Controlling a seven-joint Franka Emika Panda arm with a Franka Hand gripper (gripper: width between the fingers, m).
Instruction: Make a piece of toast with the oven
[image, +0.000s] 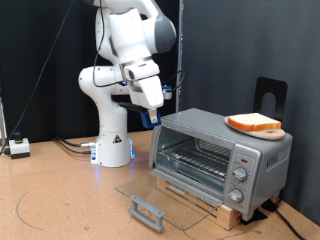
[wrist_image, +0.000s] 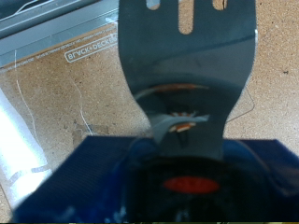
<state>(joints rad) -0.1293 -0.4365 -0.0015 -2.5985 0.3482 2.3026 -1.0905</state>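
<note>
The silver oven (image: 262, 152) stands at the exterior view's right with its glass door (image: 160, 195) dropped flat and its wire rack bare. On its roof the piece of toast (image: 253, 122) lies on a round wooden board (image: 268, 132). My gripper (image: 151, 113) hangs just off the oven's upper corner on the exterior view's left. It is shut on a black-handled metal spatula. In the wrist view the slotted spatula blade (wrist_image: 187, 65) reaches out over the open glass door (wrist_image: 65, 112), and the blue fingers themselves show on both sides of the black handle (wrist_image: 103, 182).
The oven sits on a low wooden base (image: 215, 208). The door's grey handle (image: 147, 212) juts toward the table's front. A black stand (image: 270, 95) rises behind the oven. The arm's white base (image: 112, 140) and some cables (image: 15, 147) are at the exterior view's left.
</note>
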